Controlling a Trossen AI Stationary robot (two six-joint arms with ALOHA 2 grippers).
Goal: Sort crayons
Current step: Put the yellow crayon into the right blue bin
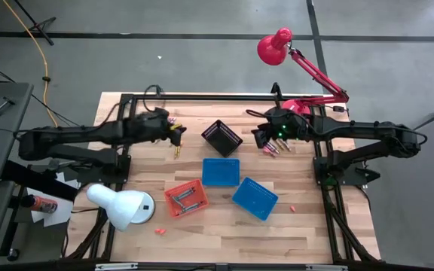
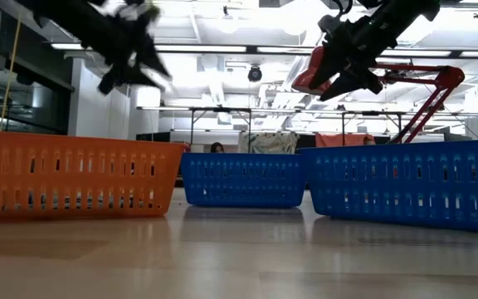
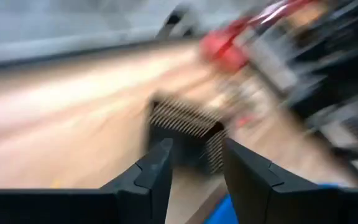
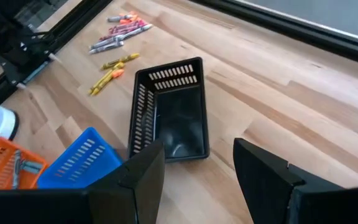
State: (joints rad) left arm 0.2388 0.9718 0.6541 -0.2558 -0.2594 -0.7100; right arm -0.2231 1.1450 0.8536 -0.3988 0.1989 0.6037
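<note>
- Nearest the low camera stand three baskets on the table (image 1: 224, 233): one orange basket (image 2: 73, 176) and two blue baskets (image 2: 243, 178) (image 2: 405, 184).
- From above, four baskets can be counted: the orange one at the front left, two blue ones beside it, and one black basket (image 1: 221, 137) farther back between the arms.
- Several grey crayons (image 1: 184, 199) lie inside the orange basket; I cannot count them exactly.
- One small cluster of crayons (image 1: 277, 147), pink and red among them, lies on the bare wood just beside the right arm's wrist.
- Another group lies near the left arm: yellow and orange sticks (image 4: 110, 71) and, a little farther, a pink, red and grey bunch (image 4: 120, 34).
- Two stray pink pieces rest on the wood, one near the white lamp's base (image 1: 159, 230) and one beside the right blue basket (image 1: 293, 208).
- Left pincer (image 1: 178, 134) is raised above the table to the left of the black basket; its fingers (image 3: 154, 177) are spread, with nothing between them.
- Right pincer (image 1: 260, 138) is raised just right of the black basket, fingers (image 4: 266, 174) partly open and holding nothing.
- Two lamps are present: one white lamp (image 1: 120, 205) at the front left and one red lamp (image 1: 275, 45) behind the table.
</note>
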